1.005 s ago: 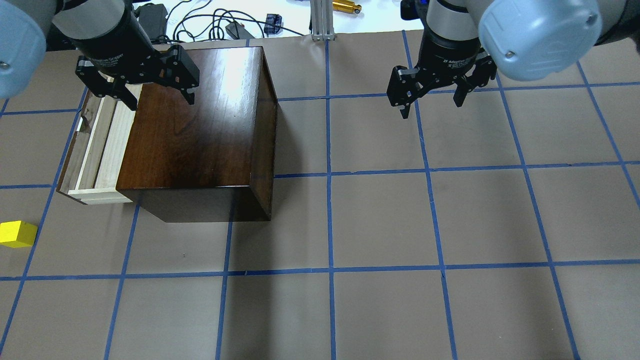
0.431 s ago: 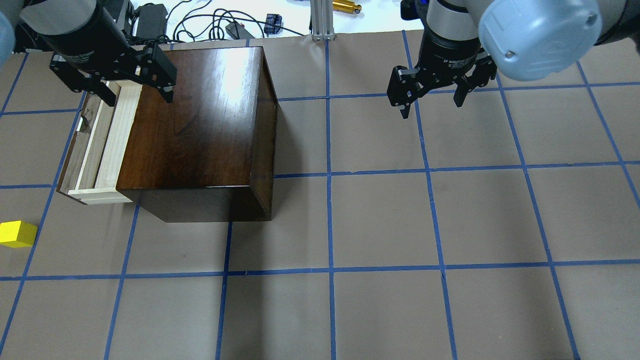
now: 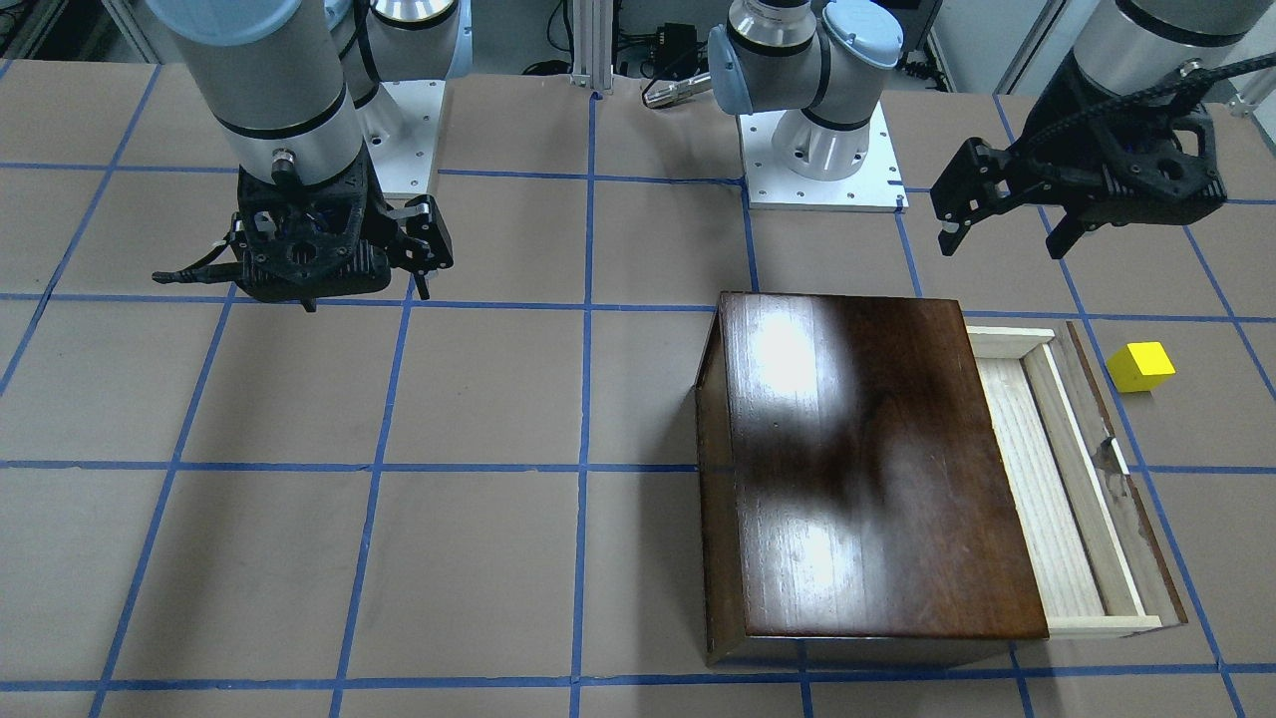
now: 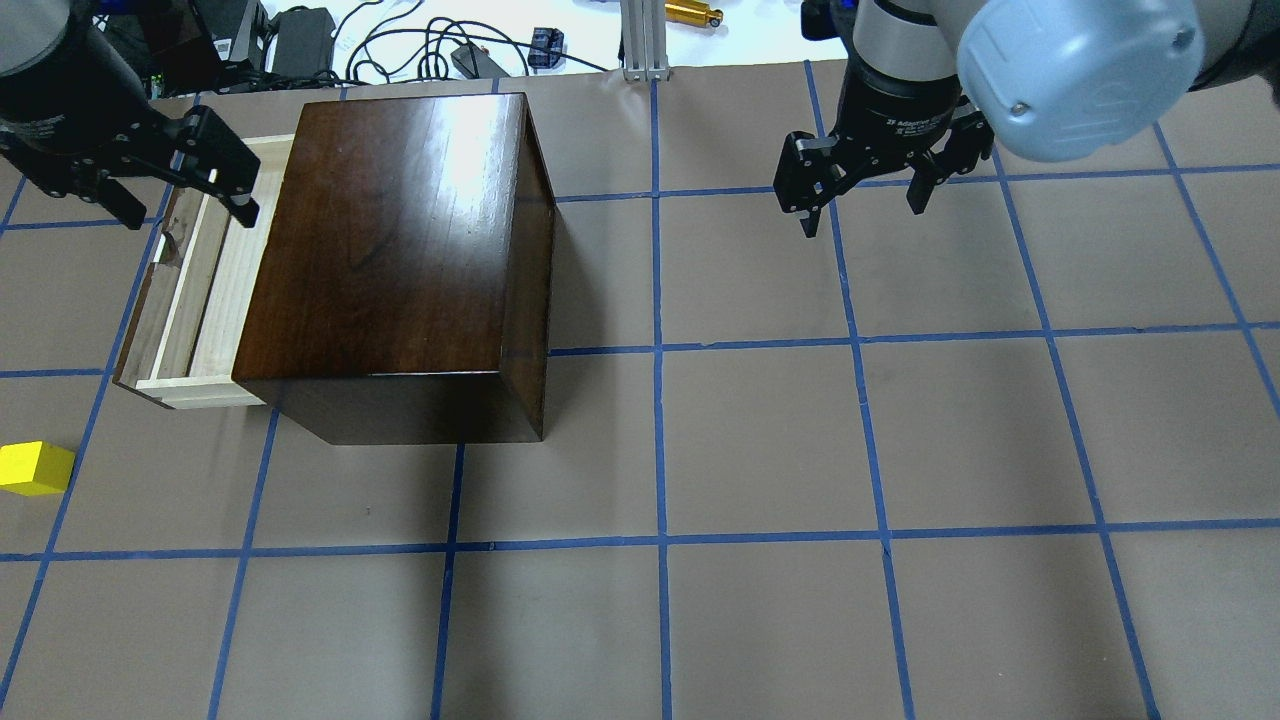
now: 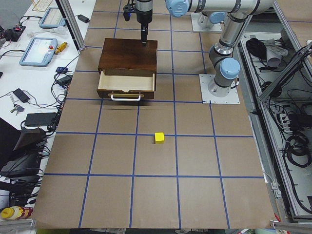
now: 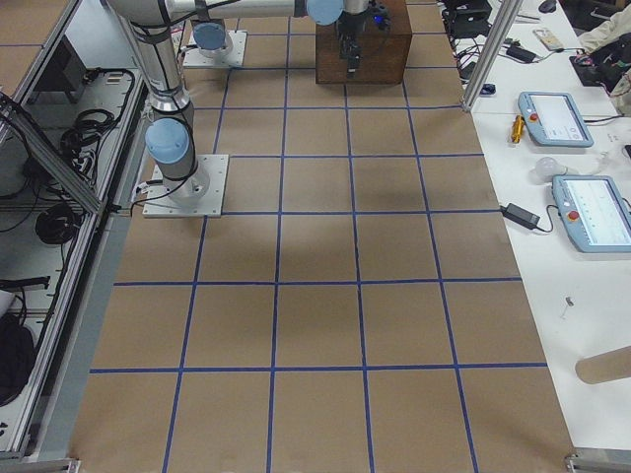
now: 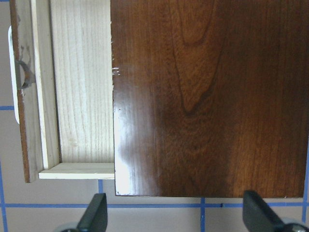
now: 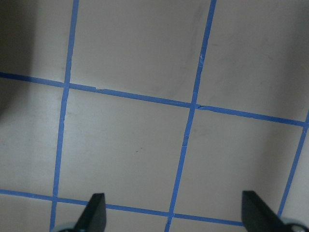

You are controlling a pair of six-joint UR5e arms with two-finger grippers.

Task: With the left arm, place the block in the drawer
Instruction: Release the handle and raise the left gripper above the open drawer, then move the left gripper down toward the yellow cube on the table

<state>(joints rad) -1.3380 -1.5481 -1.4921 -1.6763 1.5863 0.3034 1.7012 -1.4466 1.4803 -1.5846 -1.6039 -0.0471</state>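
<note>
The yellow block (image 4: 35, 468) lies on the table, left of and nearer than the drawer's front; it also shows in the front view (image 3: 1141, 366) and the left side view (image 5: 159, 137). The drawer (image 4: 200, 290) is pulled out of the dark cabinet (image 4: 400, 230), and its pale tray (image 3: 1047, 479) is empty. My left gripper (image 4: 187, 213) is open and empty, raised over the drawer's far end. In the left wrist view my gripper (image 7: 175, 215) looks down on the drawer (image 7: 82, 87) and the cabinet top (image 7: 207, 96). My right gripper (image 4: 862, 215) is open and empty over bare table.
Blue tape lines grid the brown table (image 4: 760, 440). Cables and small devices (image 4: 440, 45) lie past the far edge. The arm bases (image 3: 822, 150) stand on white plates at the robot's side.
My left gripper has moved left in the overhead view, off the cabinet top to above the drawer's far end. The right gripper, block and drawer have not moved.
</note>
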